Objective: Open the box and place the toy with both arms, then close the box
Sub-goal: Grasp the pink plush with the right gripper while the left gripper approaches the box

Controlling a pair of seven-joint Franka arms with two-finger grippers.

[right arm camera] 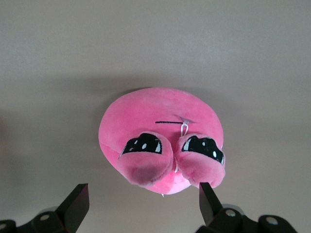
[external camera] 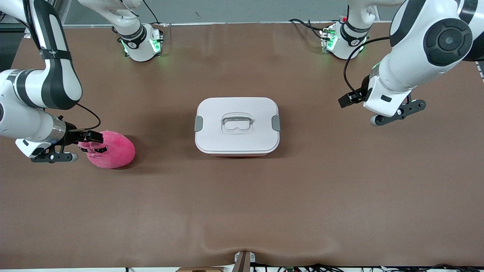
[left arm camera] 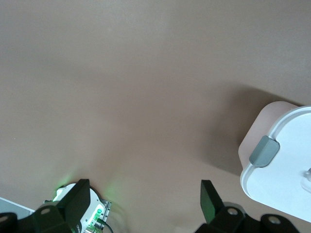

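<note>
From the front view we see the right arm held up over its own end of the worktop [external camera: 242,211], its wrist turned downward so that the right gripper [external camera: 90,142] hangs in the air above the toy [external camera: 111,150], jaws apart and not clamped on it. The left arm hangs folded above its end of the worktop, the left gripper [external camera: 397,113] up in the air over bare brown surface, well apart from the box [external camera: 237,126]. The box stands mid-worktop with its white lid on and its grey clips [external camera: 198,123] at both ends. The brown worktop lies bare all round the box, widest toward the front camera.

In the left wrist view, we see the two fingertips [left arm camera: 210,199] standing wide apart above plain brown surface, with a corner of the box [left arm camera: 277,160] and one grey clip [left arm camera: 264,151] near them.

In the right wrist view, the fingertips [right arm camera: 77,201] stand apart, above the toy [right arm camera: 160,131], which rests on the worktop with its dark eyes toward the camera.
</note>
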